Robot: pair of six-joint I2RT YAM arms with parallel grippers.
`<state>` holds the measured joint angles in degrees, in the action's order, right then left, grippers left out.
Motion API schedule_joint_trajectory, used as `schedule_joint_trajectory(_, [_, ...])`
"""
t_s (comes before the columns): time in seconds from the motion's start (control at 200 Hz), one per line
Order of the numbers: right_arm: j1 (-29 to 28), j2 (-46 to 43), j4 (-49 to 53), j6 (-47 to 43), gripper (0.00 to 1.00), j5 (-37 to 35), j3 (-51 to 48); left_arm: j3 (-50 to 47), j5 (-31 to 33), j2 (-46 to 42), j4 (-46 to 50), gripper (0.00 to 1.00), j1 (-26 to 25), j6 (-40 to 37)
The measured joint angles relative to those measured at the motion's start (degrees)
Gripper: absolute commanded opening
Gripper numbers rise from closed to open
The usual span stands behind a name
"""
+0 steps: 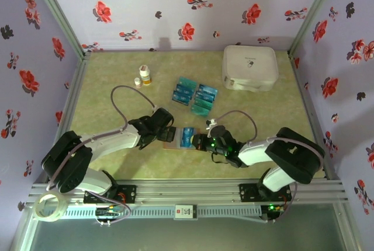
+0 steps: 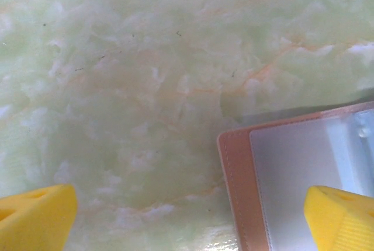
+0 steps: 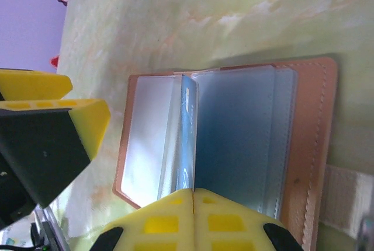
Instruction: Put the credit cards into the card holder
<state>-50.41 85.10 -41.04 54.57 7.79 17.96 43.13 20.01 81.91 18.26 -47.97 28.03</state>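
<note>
The brown card holder (image 1: 173, 140) lies open near the front middle, its clear sleeves up (image 3: 146, 134). My right gripper (image 3: 193, 191) is shut on the edge of a blue credit card (image 3: 187, 128) that stands edge-on between the sleeves. In the top view that card (image 1: 187, 137) sits over the card holder, just left of the right gripper (image 1: 200, 141). My left gripper (image 2: 187, 222) is open and low at the card holder's left corner (image 2: 234, 169), with its right fingertip (image 2: 342, 219) over a sleeve and nothing held. Several more credit cards (image 1: 194, 95) lie spread behind.
A large white rounded case (image 1: 249, 67) stands at the back right. Two small bottles (image 1: 143, 76) stand at the back left. A roll of tape (image 1: 48, 207) rests on the front rail. Floral walls close in the table's sides.
</note>
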Motion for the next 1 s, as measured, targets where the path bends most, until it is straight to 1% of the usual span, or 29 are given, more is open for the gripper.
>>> schedule_joint_trajectory(0.21, [3.6,-6.6,10.7,-5.0,0.0,0.9,0.6,0.8,0.0,0.0,0.0,1.0,-0.9,-0.1])
schedule_joint_trajectory(0.33, [4.9,-8.7,14.5,-6.6,0.0,1.5,1.1,1.3,0.0,0.3,0.0,1.0,-2.1,-0.1])
schedule_joint_trajectory(0.665, [5.0,-9.0,14.8,-6.6,0.0,2.6,0.9,2.3,0.2,3.8,-0.1,1.0,-8.4,3.1])
schedule_joint_trajectory(0.77, [5.0,-9.0,14.3,-6.4,0.0,2.6,0.6,2.3,0.2,5.2,0.0,1.0,-9.2,4.5])
schedule_joint_trajectory(1.0, [5.0,-10.4,13.9,-6.1,0.0,2.8,-0.1,2.1,0.9,6.2,0.3,1.0,-9.2,7.1])
